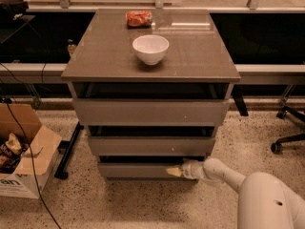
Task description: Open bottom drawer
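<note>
The bottom drawer (138, 170) is the narrowest and lowest of three grey-brown fronts in the cabinet, just above the floor, with a dark gap along its top edge. My gripper (173, 171) reaches in from the lower right on a white arm (224, 173). Its pale tip lies against the right part of the bottom drawer front, at its upper edge. The mid-sized drawer front (151, 145) and the widest top drawer front (151, 111) sit above it.
A white bowl (150, 48) and a red-orange packet (138, 18) rest on the cabinet top (200, 56). An open cardboard box (24, 156) with cables stands at the left on the speckled floor. An office chair base (288, 132) is at the right.
</note>
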